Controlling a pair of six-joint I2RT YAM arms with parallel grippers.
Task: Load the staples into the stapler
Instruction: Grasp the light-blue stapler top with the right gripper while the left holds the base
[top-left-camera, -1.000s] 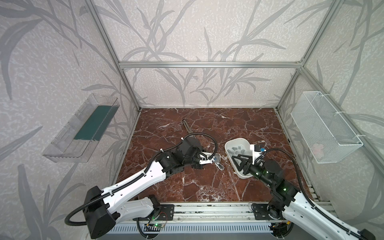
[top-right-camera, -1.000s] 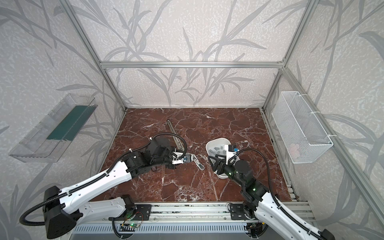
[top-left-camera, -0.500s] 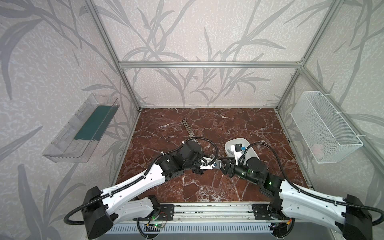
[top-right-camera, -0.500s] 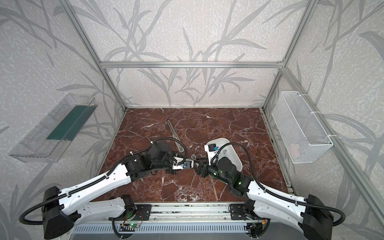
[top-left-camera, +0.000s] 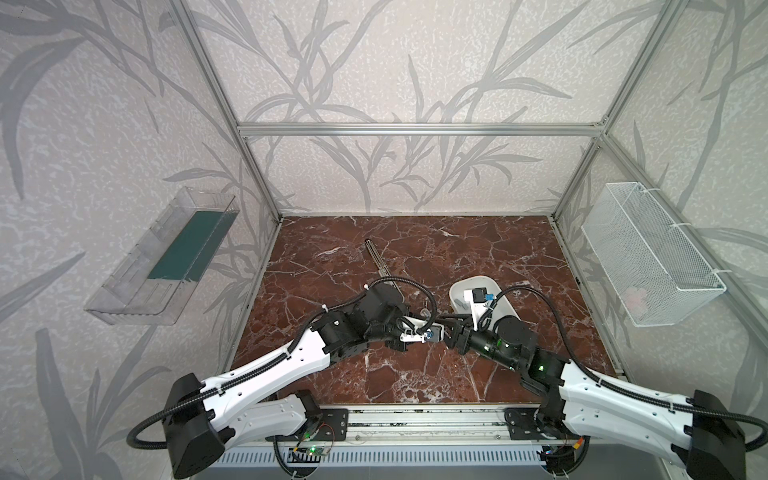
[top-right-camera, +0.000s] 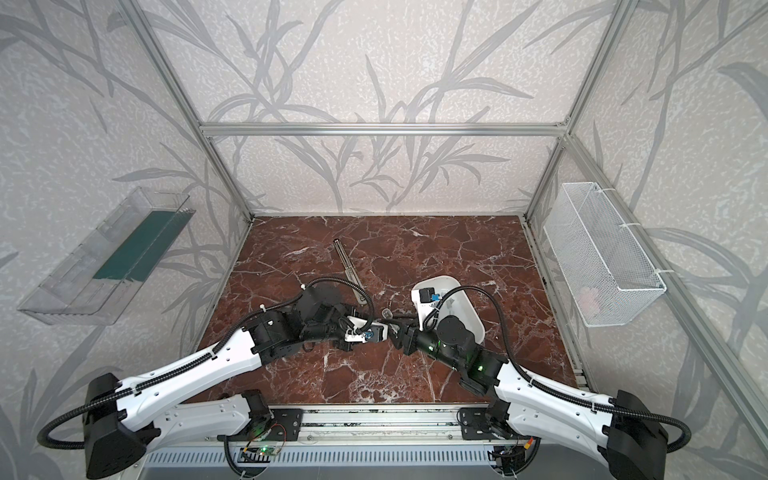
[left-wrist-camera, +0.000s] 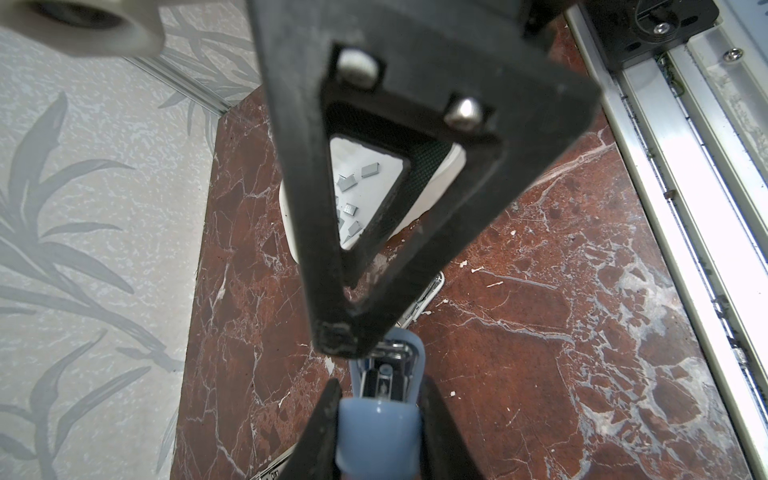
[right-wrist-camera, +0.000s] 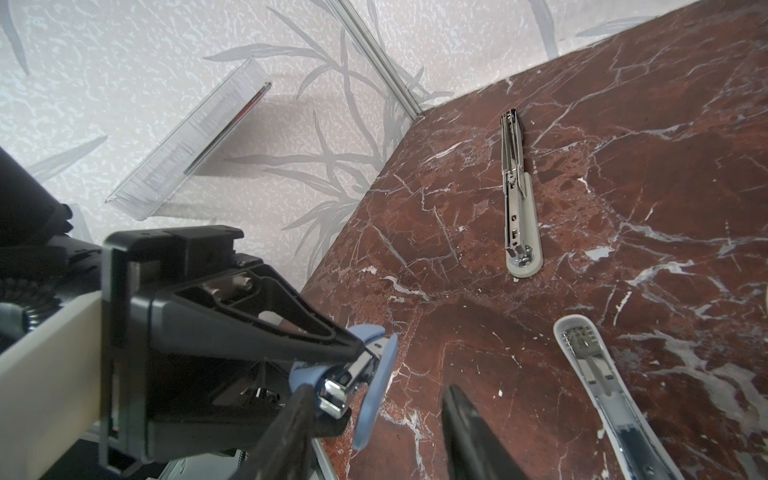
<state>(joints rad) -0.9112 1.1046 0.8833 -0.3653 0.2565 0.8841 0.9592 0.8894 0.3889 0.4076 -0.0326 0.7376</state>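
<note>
At mid-desk (top-left-camera: 415, 257), toward the front rail: my left jaws are pinched on the rear of the blue stapler (left-wrist-camera: 376, 419), presenting it to my right arm with the metal magazine showing between the blue shells. My right jaws stand spread about the stapler's front end. One finger seems to touch it, the other is clear. I see no strip between them.

Staples (left-wrist-camera: 348, 182) lie loose in the white tray (left-wrist-camera: 286, 224), just beside my right arm and apart from the stapler. A grey stapler (right-wrist-camera: 517, 216) lies opened flat farther back on the desk.

Step, as I judge it: readying the magazine, not yet loading. Whether the channel is fully open I cannot tell.

Next move calls for a light, squared nip on the front end while the left grip holds firm. After that, a trip to the tray for a single strip.
</note>
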